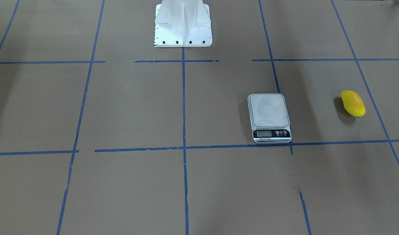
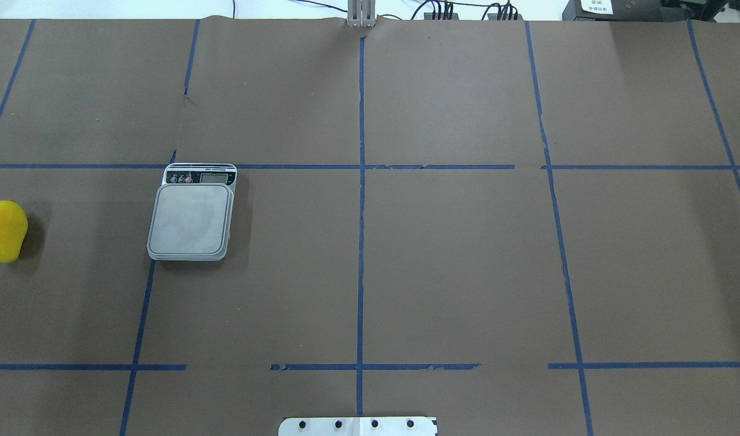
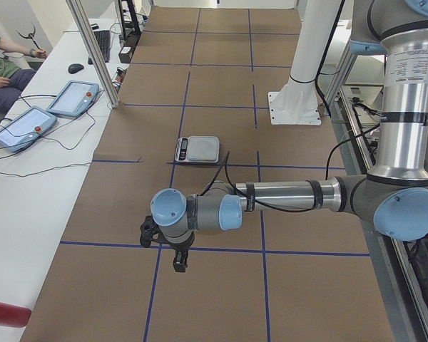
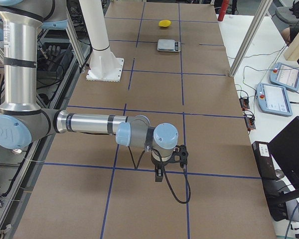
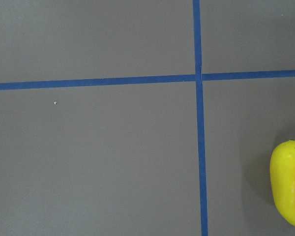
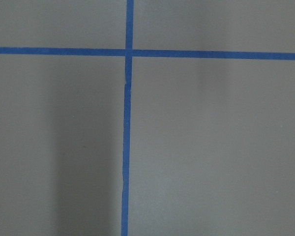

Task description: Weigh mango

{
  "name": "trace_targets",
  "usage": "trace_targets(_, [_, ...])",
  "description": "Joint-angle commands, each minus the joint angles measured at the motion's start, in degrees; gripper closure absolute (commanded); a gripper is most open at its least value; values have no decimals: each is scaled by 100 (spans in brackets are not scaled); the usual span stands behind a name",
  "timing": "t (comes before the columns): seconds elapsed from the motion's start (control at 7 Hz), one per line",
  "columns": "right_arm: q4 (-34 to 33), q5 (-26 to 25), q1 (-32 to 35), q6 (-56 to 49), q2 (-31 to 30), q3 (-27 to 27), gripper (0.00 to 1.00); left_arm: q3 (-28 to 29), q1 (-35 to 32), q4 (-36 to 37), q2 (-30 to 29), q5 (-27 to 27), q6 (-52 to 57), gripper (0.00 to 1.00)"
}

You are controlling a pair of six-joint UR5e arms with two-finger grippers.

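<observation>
From across the table, the mango (image 1: 352,103) lies on its side on the brown surface (image 1: 131,107), well apart from the scale (image 1: 269,117). The scale's platform is bare, so the weighing looks not yet begun. The display faces away from the white pedestal (image 1: 183,24), probably so that operators can read it. Overhead, the mango sits at the far left edge on the left arm's side, which suggests that arm is the one to fetch it. From the table's left end, the left gripper (image 3: 179,261) hangs pointing down from a low, outstretched arm, a pose that suits a straight descent. I cannot tell how wide its fingers are. From the right end, the right gripper (image 4: 159,175) hangs likewise, far from both objects and apparently parked. Its fingers are also unreadable. The left wrist camera catches the mango at its lower right edge, so the gripper is near the fruit but off to one side. The right wrist camera shows only surface. Blue tape lines (image 1: 183,107) divide the surface into squares. White benches alongside carry teach pendants (image 3: 73,97), cables and a keyboard, with a seated person (image 3: 0,68) nearby.
</observation>
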Motion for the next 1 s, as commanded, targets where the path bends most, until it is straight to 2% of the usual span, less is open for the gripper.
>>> trace_targets(0.0, [0,0,0,0,0,0,0,-60,-3,-14,-9,7,0,0])
trace_targets(0.29, [0,0,0,0,0,0,0,-366,6,-14,-70,24,-26,0])
trace_targets(0.43, [9,0,0,0,0,0,0,-586,58,-23,-80,59,-453,0])
trace_targets(0.57, [0,0,0,0,0,0,0,-753,441,-501,-10,338,-1318,0])
trace_targets(0.86, [0,0,0,0,0,0,0,-755,1250,-1694,339,341,-2815,0])
